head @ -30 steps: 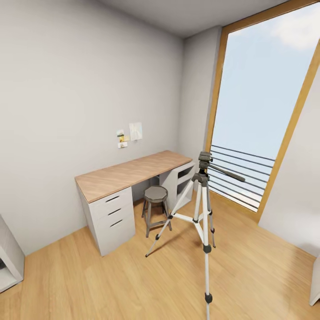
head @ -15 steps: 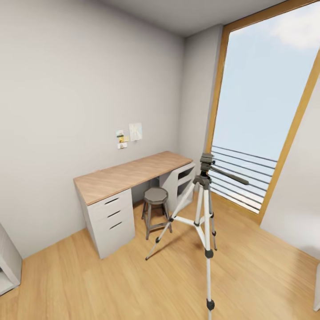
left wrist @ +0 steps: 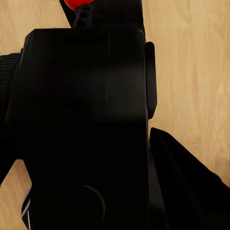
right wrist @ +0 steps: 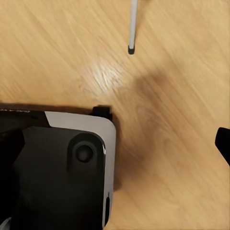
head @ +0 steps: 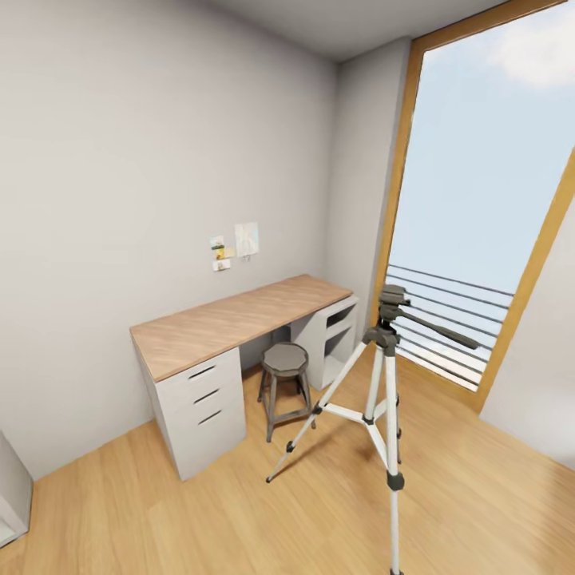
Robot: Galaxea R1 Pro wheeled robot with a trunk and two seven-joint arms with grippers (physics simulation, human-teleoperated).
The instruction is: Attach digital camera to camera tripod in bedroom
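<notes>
The camera tripod (head: 384,375) stands on the wood plank floor right of centre in the head view, its dark grey head (head: 391,306) bare and its black pan handle (head: 435,327) pointing right. One tripod foot (right wrist: 131,48) rests on the floor in the right wrist view. The digital camera (left wrist: 81,124), black with a red dot (left wrist: 75,4), sits close up in the left wrist view above the floor, held by my left gripper, with a dark finger (left wrist: 184,184) beside it. Two dark fingertips (right wrist: 223,143) of my right gripper sit at the frame's side edges, with nothing held.
A wood-topped white desk (head: 231,323) with drawers stands against the far wall, a grey octagonal stool (head: 286,361) tucked beside it. The tall wood-framed window (head: 479,200) with a railing is behind the tripod. My own base (right wrist: 57,172) is over the floor.
The whole head view has shifted as the camera moved: the tripod now sits further right and a little lower, and the desk and window look slightly different in angle.
</notes>
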